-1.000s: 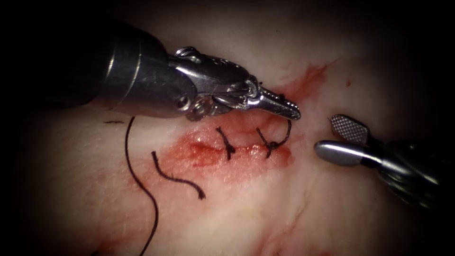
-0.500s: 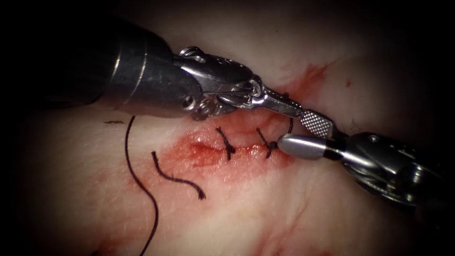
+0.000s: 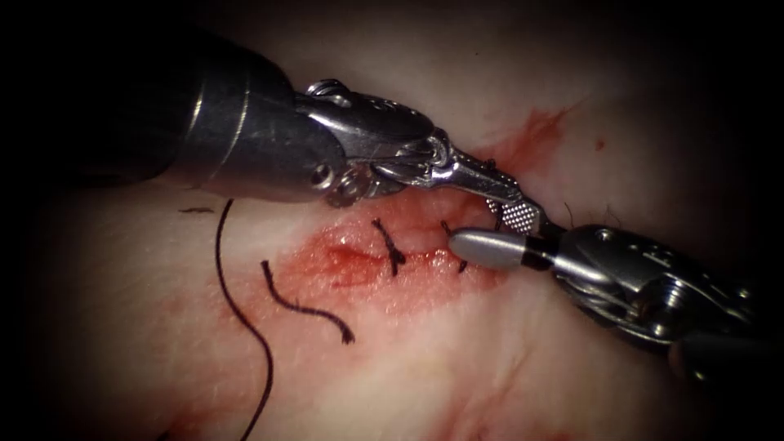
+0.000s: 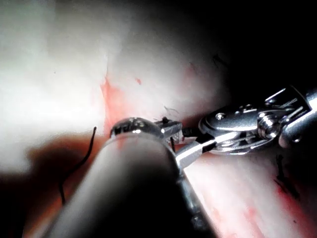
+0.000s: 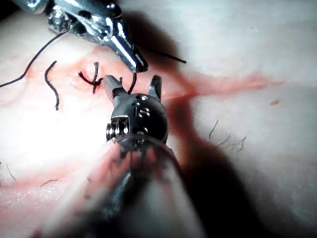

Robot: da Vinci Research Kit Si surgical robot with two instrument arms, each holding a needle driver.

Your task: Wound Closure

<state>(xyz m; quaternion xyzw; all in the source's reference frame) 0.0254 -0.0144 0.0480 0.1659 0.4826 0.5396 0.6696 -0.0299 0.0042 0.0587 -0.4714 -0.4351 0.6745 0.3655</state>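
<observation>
The left tool [image 3: 508, 193] reaches in from the upper left over the red cut [image 3: 359, 261] in the tissue [image 3: 425, 367]. Its jaws are shut on the thread tail [image 5: 132, 79] that rises from the right-hand stitch [image 3: 462, 265]. The right tool [image 3: 482, 227] has come in from the right with its jaws open, one on either side of that tail, just under the left tool's tip. In the right wrist view the tail runs between the right tool's two open fingers [image 5: 112, 85], below the left tool [image 5: 126, 49]. A second knotted stitch [image 3: 390, 245] sits to the left. I see no needle.
A short cut end of thread [image 3: 302, 306] lies on the tissue below and left of the cut. A long loose thread [image 3: 241, 318] curves down further left. Red fluid [image 3: 535, 131] stains the tissue above right of the cut. The right tool's wrist [image 4: 237, 130] sits close beside the left tool's jaws.
The right tool has moved in leftwards from the right, jaws open, until they straddle the thread tail. The left tool has held its place, shut on the tail.
</observation>
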